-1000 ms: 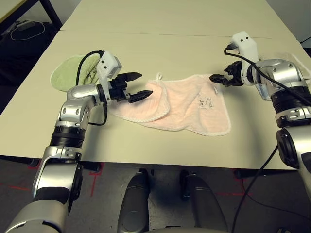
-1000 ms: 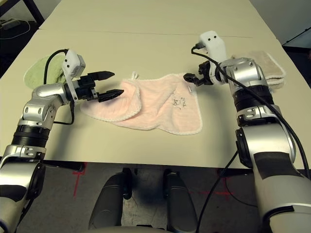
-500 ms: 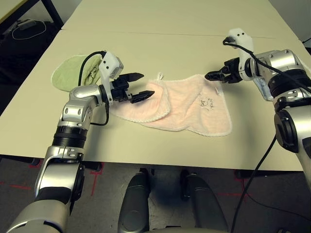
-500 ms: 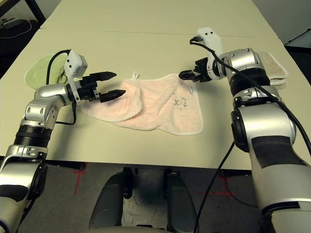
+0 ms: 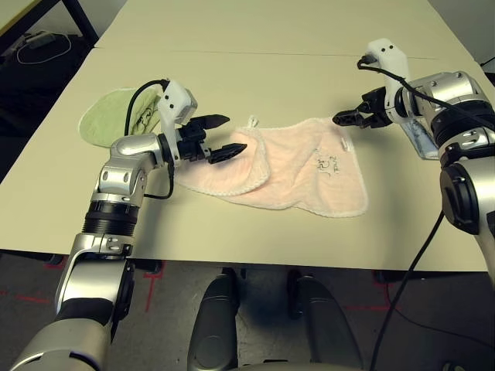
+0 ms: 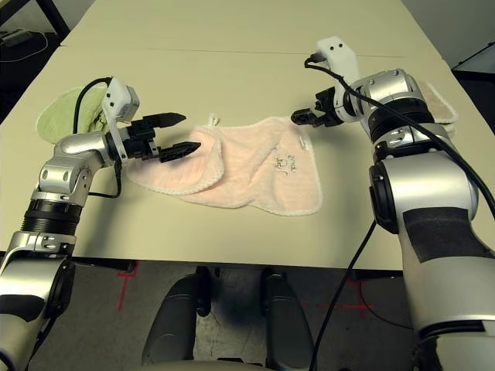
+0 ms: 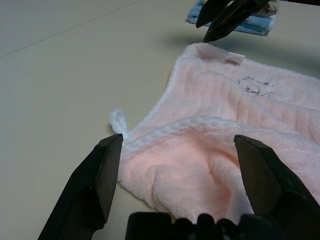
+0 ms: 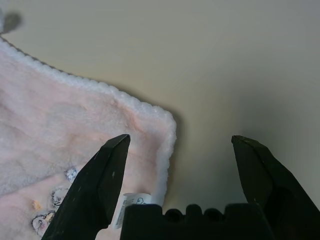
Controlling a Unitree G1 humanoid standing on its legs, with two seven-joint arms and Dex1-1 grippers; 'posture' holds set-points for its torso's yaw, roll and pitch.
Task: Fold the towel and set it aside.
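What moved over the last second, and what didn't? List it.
The right gripper, open, turned at the wrist and shifted a little along the far right corner of the towel, gripping nothing. The left gripper, also open, crept slightly toward the towel's folded left part. Nothing was taken hold of or let go. The towel lies as before, its left part folded over, and the green towel has not moved.

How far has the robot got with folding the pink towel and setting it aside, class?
Done: one fold, the towel's left part doubled over. In hand: nothing is gripped; the left gripper hangs open over that flap, and the right gripper is open above the far right corner. Left: grasp, finish folding, and move it aside, perhaps near the green towel.
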